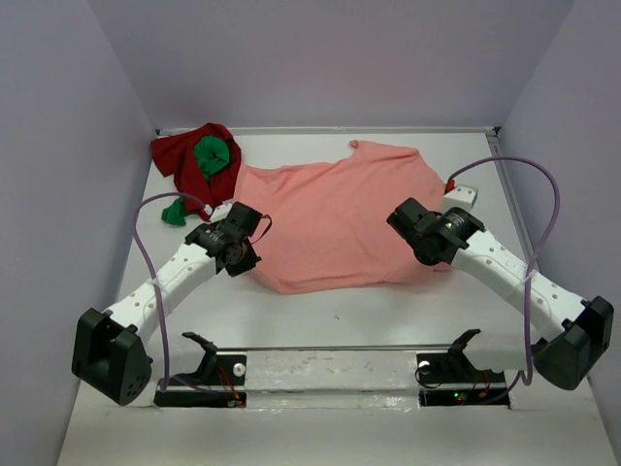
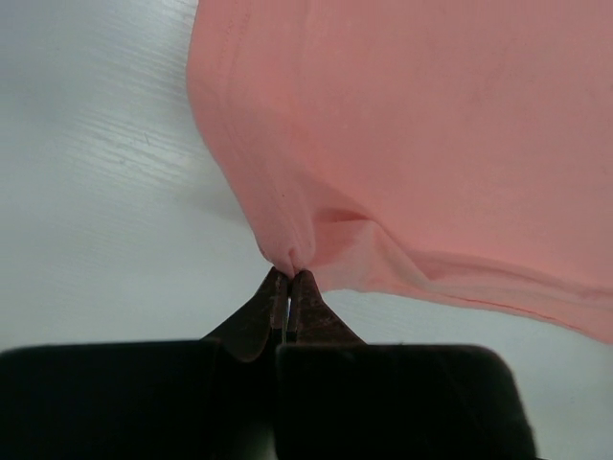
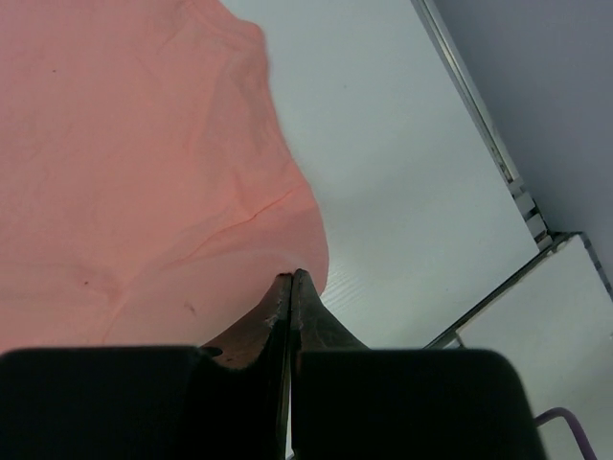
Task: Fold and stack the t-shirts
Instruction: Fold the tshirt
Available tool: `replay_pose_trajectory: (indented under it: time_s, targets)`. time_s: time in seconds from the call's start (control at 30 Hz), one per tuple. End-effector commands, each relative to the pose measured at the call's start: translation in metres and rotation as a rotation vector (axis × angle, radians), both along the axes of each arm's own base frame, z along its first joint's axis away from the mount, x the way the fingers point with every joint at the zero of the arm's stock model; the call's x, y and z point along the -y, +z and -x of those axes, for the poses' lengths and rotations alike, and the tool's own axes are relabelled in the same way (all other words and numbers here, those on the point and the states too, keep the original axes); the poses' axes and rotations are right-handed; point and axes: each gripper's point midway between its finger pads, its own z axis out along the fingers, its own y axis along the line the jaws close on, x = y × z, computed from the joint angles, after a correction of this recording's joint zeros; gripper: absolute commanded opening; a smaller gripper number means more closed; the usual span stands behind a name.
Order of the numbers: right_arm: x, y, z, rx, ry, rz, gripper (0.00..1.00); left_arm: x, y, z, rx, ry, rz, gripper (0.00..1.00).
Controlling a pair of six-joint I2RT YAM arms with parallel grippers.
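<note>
White worktop [image 1: 388, 320], first fold being set up.
Salmon-pink t-shirt [image 1: 335, 218] is pinched by left gripper [image 2: 289, 280], right gripper [image 3: 291, 278] is closed at its other edge; even lift probably needed.

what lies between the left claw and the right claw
The salmon-pink t-shirt spans it, left claw and right claw each pinching an edge; the top view shows this.

White arm links [image 1: 160, 282], black joints [image 1: 109, 354], purple cables [image 1: 137, 241]
</note>
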Motion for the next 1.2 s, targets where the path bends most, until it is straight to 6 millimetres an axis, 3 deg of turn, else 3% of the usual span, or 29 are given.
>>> replay_pose_trajectory:
  time_s: [0.0, 0.07, 0.2, 0.3, 0.53, 0.57, 0.8, 1.17]
  targets:
    - [0.005, 0.024, -0.025, 0.062, 0.007, 0.026, 0.00, -0.013, 0.018, -0.012, 0.047, 0.033, -0.020, 0.00]
    - [0.002, 0.025, -0.035, 0.062, 0.033, -0.002, 0.00, -0.027, 0.020, -0.014, 0.051, 0.067, -0.052, 0.00]
    - [0.020, 0.033, -0.046, 0.059, 0.008, 0.028, 0.00, -0.044, 0.026, -0.016, 0.065, 0.106, -0.063, 0.00]
    - [0.031, 0.036, -0.056, 0.035, -0.003, 0.039, 0.00, -0.049, 0.023, -0.017, 0.063, 0.110, -0.063, 0.00]
    - [0.027, 0.033, -0.088, 0.005, 0.056, 0.033, 0.00, -0.055, 0.019, -0.028, 0.052, 0.113, -0.086, 0.00]
    - [0.033, 0.029, -0.092, -0.008, 0.034, 0.035, 0.00, -0.055, 0.019, -0.030, 0.053, 0.113, -0.086, 0.00]
    - [0.024, 0.026, -0.121, -0.055, 0.103, 0.016, 0.00, -0.061, 0.023, -0.049, 0.058, 0.097, -0.124, 0.00]
    - [0.013, 0.009, -0.139, -0.118, 0.143, -0.004, 0.00, -0.060, 0.024, -0.075, 0.060, 0.044, -0.146, 0.00]
